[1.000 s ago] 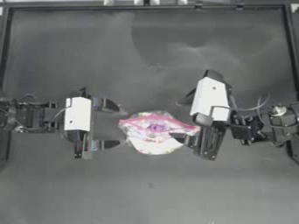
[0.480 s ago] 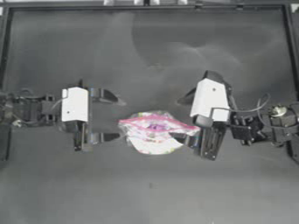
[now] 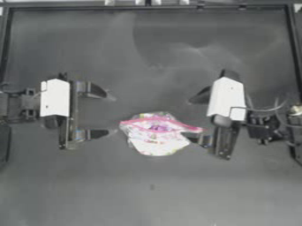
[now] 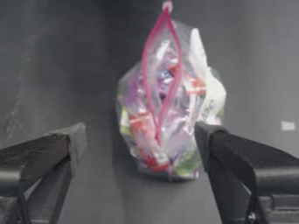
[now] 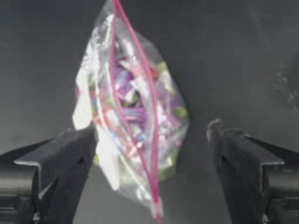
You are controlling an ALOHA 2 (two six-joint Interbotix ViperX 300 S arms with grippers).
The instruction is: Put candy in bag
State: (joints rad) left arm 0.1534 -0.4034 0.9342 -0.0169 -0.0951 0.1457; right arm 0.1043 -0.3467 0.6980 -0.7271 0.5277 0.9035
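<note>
- Left gripper (image 3: 99, 112): jaws spread wide and holding nothing. In the top view one fingertip (image 3: 98, 91) lies well above the bag's level, while the other ends just beside the bag's left edge. The left wrist view shows both dark jaws apart, with the bag beyond and between them.
- Right gripper (image 3: 201, 119): jaws likewise wide apart and empty. The lower finger sits just beside the bag's right end; whether it touches the plastic cannot be told. The right wrist view shows the bag between the two jaws, nearer one of them.
- Bag (image 3: 156, 133): clear plastic, lying on the table (image 3: 147, 190) between the two grippers. Its pink strip (image 4: 158, 78) forms a narrow, slightly parted loop along the mouth.
- Sweets (image 5: 134, 113): mixed colours seen through the plastic, filling most of the bag.
- Candy: a single red-orange piece cannot be told apart from the other contents in any view.
- Arms: the left reaches in from the left side, the right from the right side.
</note>
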